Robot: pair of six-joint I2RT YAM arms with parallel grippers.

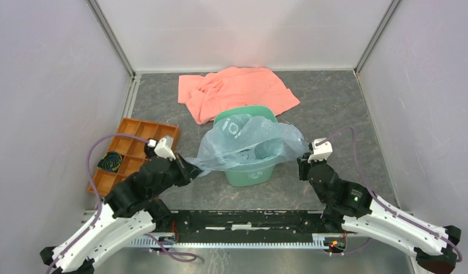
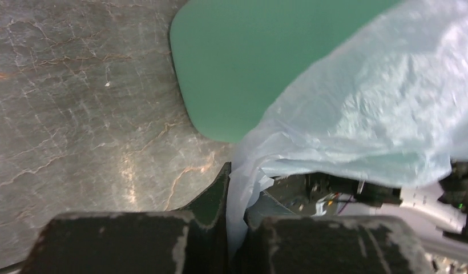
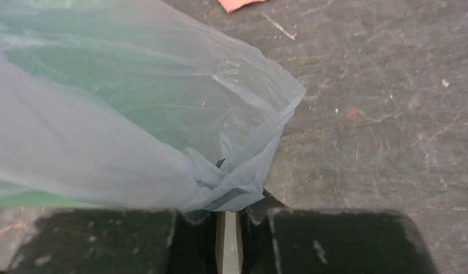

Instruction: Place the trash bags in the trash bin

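Note:
The trash bag (image 1: 249, 140), a thin pale blue-grey film, lies spread over the mouth of the green trash bin (image 1: 249, 172) at the table's centre, part of it sagging inside. My left gripper (image 1: 189, 168) is at the bin's left side, shut on the bag's left edge. In the left wrist view the film (image 2: 380, 103) runs down between the fingers of the gripper (image 2: 237, 191), beside the bin's wall (image 2: 249, 57). My right gripper (image 1: 303, 161) is at the bin's right side. Its jaws (image 3: 227, 201) stand a narrow slit apart, with the bag's bunched corner (image 3: 220, 182) lying at their tips.
A salmon-pink cloth (image 1: 237, 91) lies behind the bin, touching its far rim. An orange compartmented tray (image 1: 134, 151) holding a dark coiled item sits at the left, close to the left arm. White walls enclose the table on three sides.

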